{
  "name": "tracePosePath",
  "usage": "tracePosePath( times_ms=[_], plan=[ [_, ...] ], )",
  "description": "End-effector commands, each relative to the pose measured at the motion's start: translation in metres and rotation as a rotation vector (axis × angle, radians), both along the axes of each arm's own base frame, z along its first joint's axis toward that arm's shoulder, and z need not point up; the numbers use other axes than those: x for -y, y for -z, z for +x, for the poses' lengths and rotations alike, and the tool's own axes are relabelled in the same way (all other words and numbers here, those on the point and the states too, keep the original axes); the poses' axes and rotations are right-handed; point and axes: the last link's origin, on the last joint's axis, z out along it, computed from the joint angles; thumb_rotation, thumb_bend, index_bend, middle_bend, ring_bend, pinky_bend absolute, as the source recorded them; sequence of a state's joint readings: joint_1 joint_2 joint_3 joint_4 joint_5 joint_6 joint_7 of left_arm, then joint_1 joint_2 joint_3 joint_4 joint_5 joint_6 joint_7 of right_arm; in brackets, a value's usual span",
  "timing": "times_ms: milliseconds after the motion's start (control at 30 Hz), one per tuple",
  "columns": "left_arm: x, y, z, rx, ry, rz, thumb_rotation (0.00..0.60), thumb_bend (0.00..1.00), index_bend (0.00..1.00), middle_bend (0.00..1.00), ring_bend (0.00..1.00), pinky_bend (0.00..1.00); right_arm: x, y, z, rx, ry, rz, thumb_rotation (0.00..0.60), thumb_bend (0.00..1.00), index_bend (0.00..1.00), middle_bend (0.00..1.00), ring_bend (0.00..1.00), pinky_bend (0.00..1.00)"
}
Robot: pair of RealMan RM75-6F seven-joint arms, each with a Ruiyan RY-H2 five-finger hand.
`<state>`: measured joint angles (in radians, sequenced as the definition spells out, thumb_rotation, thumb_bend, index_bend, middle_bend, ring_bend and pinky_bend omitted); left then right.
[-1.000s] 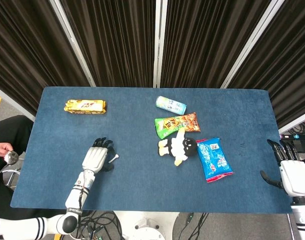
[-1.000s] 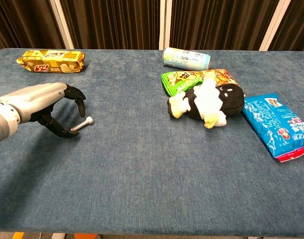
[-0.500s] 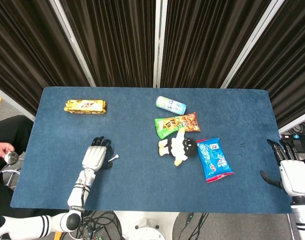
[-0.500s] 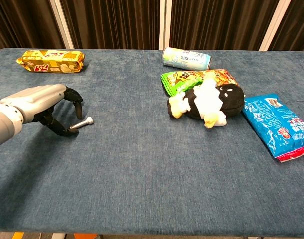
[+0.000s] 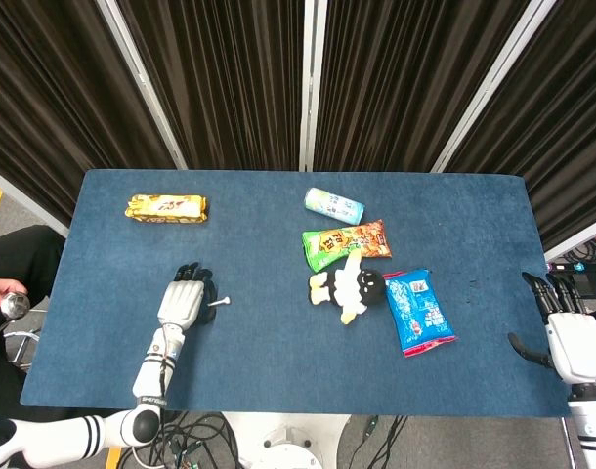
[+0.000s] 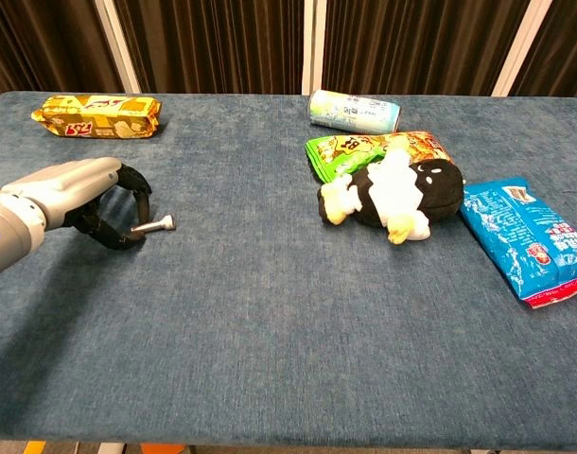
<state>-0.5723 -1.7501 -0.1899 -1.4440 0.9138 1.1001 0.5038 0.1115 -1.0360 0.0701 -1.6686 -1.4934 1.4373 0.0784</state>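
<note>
The left hand (image 6: 76,194) is sitting at the left edge of the chest view, low over the blue table (image 6: 270,322), with its dark fingers (image 6: 137,189) curling down around one end of a small metal bolt (image 6: 154,226). The fingers are pinching that end, and the bolt's capped tip is sticking out to the right of them. In the head view the same hand (image 5: 184,303) is showing in the lower left of the frame, with the bolt (image 5: 218,302) poking out just to its right.

The right hand (image 5: 564,332) is showing only in the head view, at the lower right corner, just off the table's edge, with its fingers apart and nothing in them.

A yellow snack pack (image 6: 97,115) is lying in the upper left of the chest view. A pale can (image 6: 354,110) is lying on its side at upper centre, with a green and orange snack bag (image 6: 378,148) just below it. A black and white plush toy (image 6: 394,194) is lying across that bag's lower part, and a blue packet (image 6: 527,238) is lying just beside the toy at the right.
</note>
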Motion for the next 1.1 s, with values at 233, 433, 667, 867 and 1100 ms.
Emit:
tracePosePath(
  times_ms=[233, 433, 667, 867, 1100],
  plan=[
    [-0.001, 0.001, -0.001, 0.003, -0.002, 0.014, 0.6, 0.39, 0.54, 0.21, 0.0, 0.0, 0.0, -0.001, 0.001, -0.003, 0.0, -0.001, 0.6, 0.16, 0.08, 0.13, 0.0, 0.0],
    [-0.003, -0.004, -0.001, 0.019, 0.007, 0.036, 0.6, 0.41, 0.57, 0.23, 0.0, 0.0, 0.0, -0.001, 0.001, -0.003, -0.001, -0.001, 0.6, 0.16, 0.08, 0.13, 0.0, 0.0],
    [-0.008, -0.014, 0.004, 0.017, 0.04, 0.051, 0.6, 0.41, 0.57, 0.23, 0.0, 0.0, 0.0, 0.0, 0.001, -0.003, -0.002, 0.0, 0.6, 0.16, 0.08, 0.13, 0.0, 0.0],
    [-0.016, -0.021, 0.009, -0.03, 0.077, 0.037, 0.6, 0.41, 0.57, 0.23, 0.0, 0.0, -0.001, -0.001, 0.0, -0.002, 0.0, -0.003, 0.6, 0.16, 0.08, 0.13, 0.0, 0.0],
    [-0.021, -0.024, 0.018, -0.057, 0.102, 0.022, 0.6, 0.41, 0.57, 0.23, 0.0, 0.0, -0.001, -0.001, 0.0, 0.0, 0.003, -0.003, 0.6, 0.16, 0.08, 0.13, 0.0, 0.0]
  ],
)
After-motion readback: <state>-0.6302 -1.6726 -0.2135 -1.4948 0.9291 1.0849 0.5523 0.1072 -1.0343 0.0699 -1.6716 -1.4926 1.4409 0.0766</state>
